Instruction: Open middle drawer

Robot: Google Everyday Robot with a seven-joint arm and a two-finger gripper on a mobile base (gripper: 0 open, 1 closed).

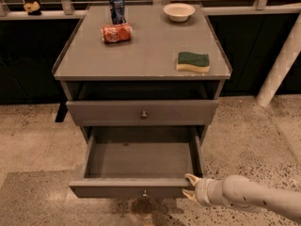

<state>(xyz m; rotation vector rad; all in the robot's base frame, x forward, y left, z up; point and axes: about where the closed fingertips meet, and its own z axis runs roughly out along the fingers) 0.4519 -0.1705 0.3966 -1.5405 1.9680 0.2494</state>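
Note:
The grey cabinet (pixel 141 55) has an upper drawer (pixel 108 113) with a small knob, nearly closed. The drawer below it (pixel 141 159) is pulled far out and is empty inside. Its front panel (pixel 108 189) has a small knob in the middle. My gripper (pixel 187 186) is at the right end of that front panel, low in the view. Its cream fingers (pixel 190 178) are spread apart, one above and one below the panel's corner. The white arm (pixel 254 197) comes in from the lower right.
On the cabinet top lie a green and yellow sponge (pixel 193 61), a red can on its side (pixel 116 33), an upright blue can (pixel 117 7) and a white bowl (pixel 179 11). A white post (pixel 282 65) stands at the right. The floor is speckled stone.

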